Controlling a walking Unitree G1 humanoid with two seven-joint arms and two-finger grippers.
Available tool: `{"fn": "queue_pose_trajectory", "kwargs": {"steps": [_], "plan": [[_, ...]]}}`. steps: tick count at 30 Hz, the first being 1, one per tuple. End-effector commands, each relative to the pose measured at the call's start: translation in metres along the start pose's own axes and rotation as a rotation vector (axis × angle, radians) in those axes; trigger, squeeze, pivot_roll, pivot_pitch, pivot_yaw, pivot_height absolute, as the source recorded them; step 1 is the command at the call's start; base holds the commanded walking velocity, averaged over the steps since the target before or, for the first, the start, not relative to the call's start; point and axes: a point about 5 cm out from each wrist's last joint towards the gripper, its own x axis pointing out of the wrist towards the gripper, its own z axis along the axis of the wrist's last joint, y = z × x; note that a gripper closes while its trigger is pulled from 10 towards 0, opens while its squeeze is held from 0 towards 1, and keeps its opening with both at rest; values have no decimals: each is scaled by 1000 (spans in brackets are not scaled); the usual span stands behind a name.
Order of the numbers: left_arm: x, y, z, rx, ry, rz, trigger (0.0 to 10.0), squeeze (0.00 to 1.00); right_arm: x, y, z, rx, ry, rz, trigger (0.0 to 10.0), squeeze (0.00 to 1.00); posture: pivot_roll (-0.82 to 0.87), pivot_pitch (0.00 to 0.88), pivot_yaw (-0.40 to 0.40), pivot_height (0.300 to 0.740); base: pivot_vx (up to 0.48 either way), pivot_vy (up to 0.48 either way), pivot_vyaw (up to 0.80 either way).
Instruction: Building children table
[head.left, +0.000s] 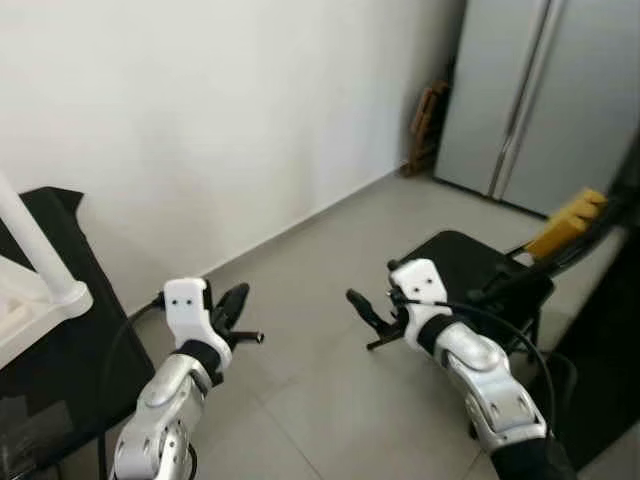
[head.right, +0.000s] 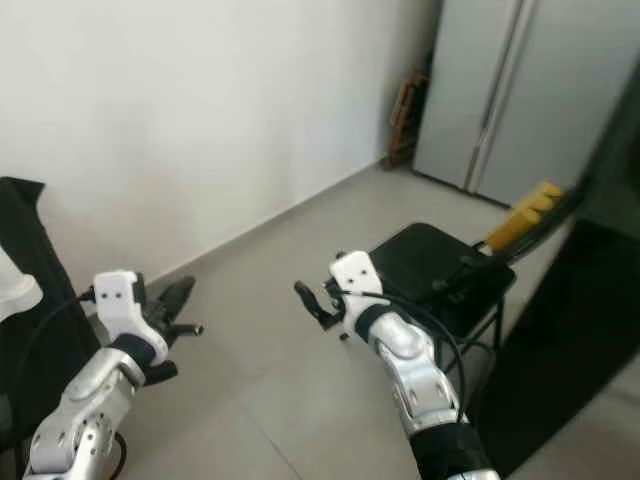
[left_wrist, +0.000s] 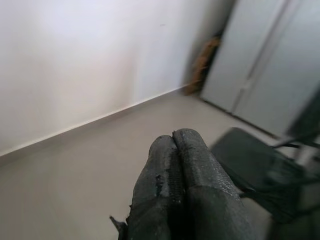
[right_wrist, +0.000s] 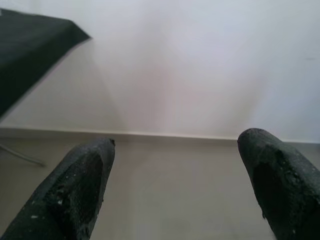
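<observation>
A white table leg (head.left: 38, 252) and a white panel (head.left: 18, 308) lie at the far left on a surface draped in black cloth (head.left: 75, 330). My left gripper (head.left: 236, 303) is raised over the floor to the right of them, shut with nothing between its fingers (left_wrist: 192, 165). My right gripper (head.left: 364, 308) hovers over the floor in the middle, open and empty, and its fingers (right_wrist: 85, 177) point towards the white wall. Neither gripper touches the white parts.
A black stool (head.left: 470, 268) stands just behind my right arm. A yellow block-like thing is at the right. A grey fridge (head.left: 545, 95) fills the far right corner, with a wooden item (head.left: 427, 125) beside it. Grey tiled floor (head.left: 330, 400) lies ahead.
</observation>
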Motion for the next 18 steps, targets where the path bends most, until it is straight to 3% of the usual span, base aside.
{"fn": "queue_pose_trajectory", "kwargs": {"steps": [1, 9, 11, 13, 18], "plan": [[1, -3, 0, -4, 3, -11, 10000, 0, -4, -7, -3, 2, 16, -19, 10000, 0, -52, 0, -15, 740, 390, 0, 0], [1, -3, 0, -12, 1, -10, 10000, 0, -5, -11, 1, -19, -17, -64, 10000, 0, -49, 0, -17, 740, 382, 0, 0], [1, -3, 0, -34, -4, -3, 10000, 0, -8, -31, 17, -69, -125, -290, 10000, 0, -49, 0, -17, 740, 255, 0, 0], [0, -2, 1, -46, -8, 0, 10000, 0, -14, -41, 35, -142, -230, -419, 10000, 0, -36, 0, -13, 740, 127, 0, 0], [-2, 0, 2, -54, -12, -1, 10000, 0, -19, -40, 62, -240, -378, -468, 10000, 0, -29, 0, -9, 740, 0, 0, 0]]}}
